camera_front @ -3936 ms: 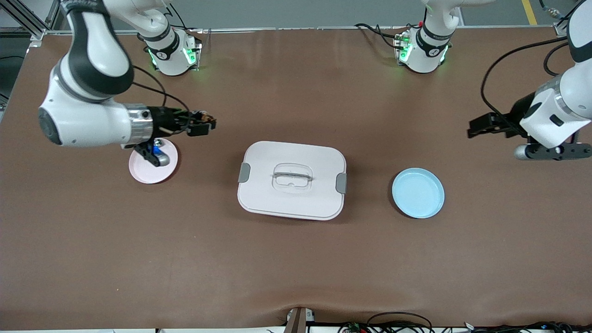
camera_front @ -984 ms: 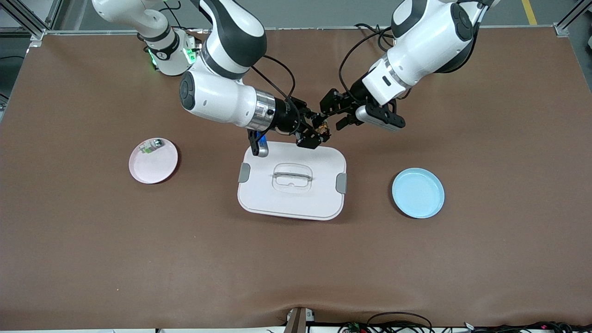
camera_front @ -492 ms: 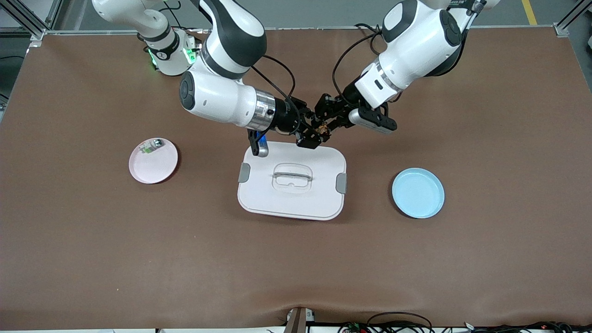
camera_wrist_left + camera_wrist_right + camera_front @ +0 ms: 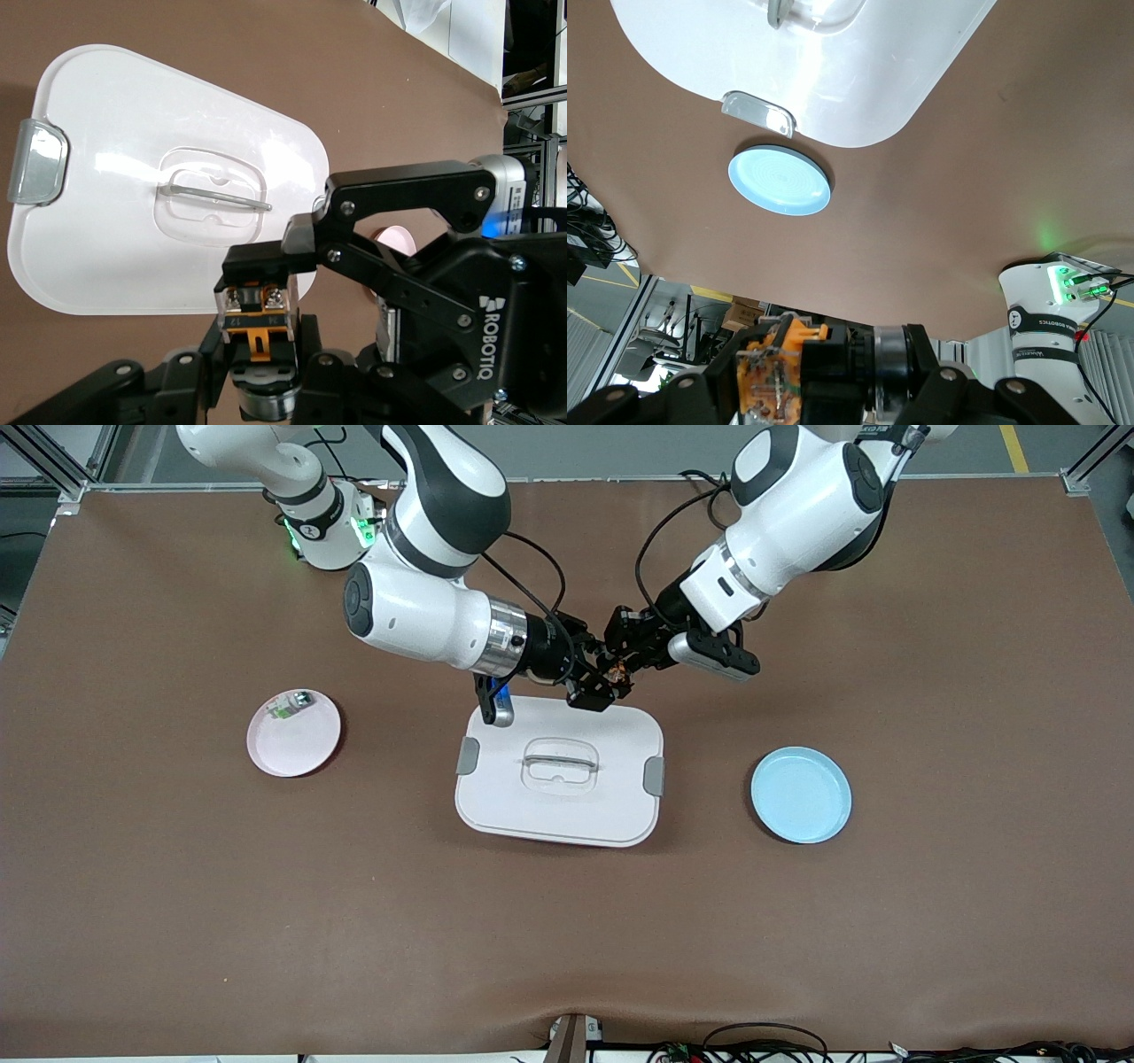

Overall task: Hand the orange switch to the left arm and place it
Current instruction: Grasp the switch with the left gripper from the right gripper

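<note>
The orange switch (image 4: 617, 673) is held in the air between both grippers, over the edge of the white box (image 4: 558, 815) that lies farther from the front camera. My right gripper (image 4: 605, 684) is shut on it. My left gripper (image 4: 629, 657) meets it from the left arm's end, its fingers pressed against the switch's sides. In the left wrist view the switch (image 4: 257, 323) sits between my left gripper's (image 4: 259, 359) fingers, with the box (image 4: 115, 230) below. In the right wrist view the switch (image 4: 772, 367) fills my right gripper (image 4: 784, 381).
A blue plate (image 4: 801, 794) lies toward the left arm's end of the table and also shows in the right wrist view (image 4: 780, 181). A pink plate (image 4: 297, 744) toward the right arm's end holds a small clear-and-green part (image 4: 288, 705).
My right arm carried the switch from over the pink plate to over the box's edge. My left arm swung in to meet it, and its fingers have closed in on the switch.
</note>
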Tool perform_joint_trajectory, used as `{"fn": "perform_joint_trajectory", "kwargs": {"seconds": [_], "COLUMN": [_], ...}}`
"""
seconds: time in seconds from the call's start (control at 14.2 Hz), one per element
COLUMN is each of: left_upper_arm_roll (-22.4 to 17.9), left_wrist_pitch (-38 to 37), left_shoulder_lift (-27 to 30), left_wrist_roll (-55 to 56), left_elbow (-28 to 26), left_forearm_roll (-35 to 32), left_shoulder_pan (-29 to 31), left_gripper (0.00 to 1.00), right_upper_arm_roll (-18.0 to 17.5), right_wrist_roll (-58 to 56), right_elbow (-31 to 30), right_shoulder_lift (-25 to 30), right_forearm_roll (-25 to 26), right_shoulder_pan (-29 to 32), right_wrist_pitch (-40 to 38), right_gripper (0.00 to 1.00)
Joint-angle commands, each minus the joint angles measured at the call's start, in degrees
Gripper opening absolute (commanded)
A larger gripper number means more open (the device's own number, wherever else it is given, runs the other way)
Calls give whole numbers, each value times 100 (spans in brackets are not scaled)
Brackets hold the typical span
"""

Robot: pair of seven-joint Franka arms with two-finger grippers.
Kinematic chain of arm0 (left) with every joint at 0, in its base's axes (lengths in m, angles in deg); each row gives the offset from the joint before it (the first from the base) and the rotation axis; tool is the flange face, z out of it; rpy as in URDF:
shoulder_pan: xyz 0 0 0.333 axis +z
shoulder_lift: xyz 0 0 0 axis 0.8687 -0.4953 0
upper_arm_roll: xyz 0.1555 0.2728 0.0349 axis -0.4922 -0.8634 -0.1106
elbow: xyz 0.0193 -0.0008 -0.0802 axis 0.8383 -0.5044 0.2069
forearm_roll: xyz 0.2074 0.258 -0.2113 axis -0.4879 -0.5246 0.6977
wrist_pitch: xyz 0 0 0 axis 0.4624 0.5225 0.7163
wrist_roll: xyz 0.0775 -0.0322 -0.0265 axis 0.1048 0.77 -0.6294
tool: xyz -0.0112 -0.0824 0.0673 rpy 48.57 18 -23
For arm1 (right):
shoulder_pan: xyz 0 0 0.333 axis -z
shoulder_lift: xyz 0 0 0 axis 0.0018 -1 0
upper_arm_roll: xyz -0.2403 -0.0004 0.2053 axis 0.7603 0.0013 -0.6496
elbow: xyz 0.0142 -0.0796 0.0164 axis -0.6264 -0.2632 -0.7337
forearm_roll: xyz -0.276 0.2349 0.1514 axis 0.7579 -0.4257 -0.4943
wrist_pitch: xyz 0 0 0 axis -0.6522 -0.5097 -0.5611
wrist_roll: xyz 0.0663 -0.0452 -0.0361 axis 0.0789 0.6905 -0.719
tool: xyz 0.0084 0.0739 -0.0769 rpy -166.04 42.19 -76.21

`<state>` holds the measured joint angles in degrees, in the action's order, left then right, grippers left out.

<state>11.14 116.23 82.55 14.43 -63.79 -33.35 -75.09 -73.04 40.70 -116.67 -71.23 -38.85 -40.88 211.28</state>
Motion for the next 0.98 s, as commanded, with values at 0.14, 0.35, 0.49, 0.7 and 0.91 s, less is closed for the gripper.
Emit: {"fn": "perform_joint_trajectory", "kwargs": {"seconds": [0.14,0.35,0.49,0.7,0.91], "left_upper_arm_roll": [40,31,-4,4,-13], "left_wrist_pitch": [87,70,61,26,-516], "left_shoulder_lift": [-13,5,40,40,127], "left_wrist_roll": [-116,-116,-255,-274,-274], "left_elbow": [-8,-8,-8,-8,1], "left_forearm_roll": [11,-15,-33,-522,-736], "left_shoulder_pan": [19,63,107,378,686], "left_gripper": [0,0,0,0,0], "right_upper_arm_roll": [60,60,60,78,104], "right_wrist_roll": [70,70,61,26,17], "right_elbow": [181,216,216,251,198], "right_shoulder_lift": [-59,-68,-68,-50,151], "right_forearm_roll": [-81,-55,-29,-20,277], "right_shoulder_pan": [-24,-24,-16,37,160], "right_wrist_pitch": [-63,-63,-54,-98,-395], "right_gripper": [70,100,100,100,100]}}
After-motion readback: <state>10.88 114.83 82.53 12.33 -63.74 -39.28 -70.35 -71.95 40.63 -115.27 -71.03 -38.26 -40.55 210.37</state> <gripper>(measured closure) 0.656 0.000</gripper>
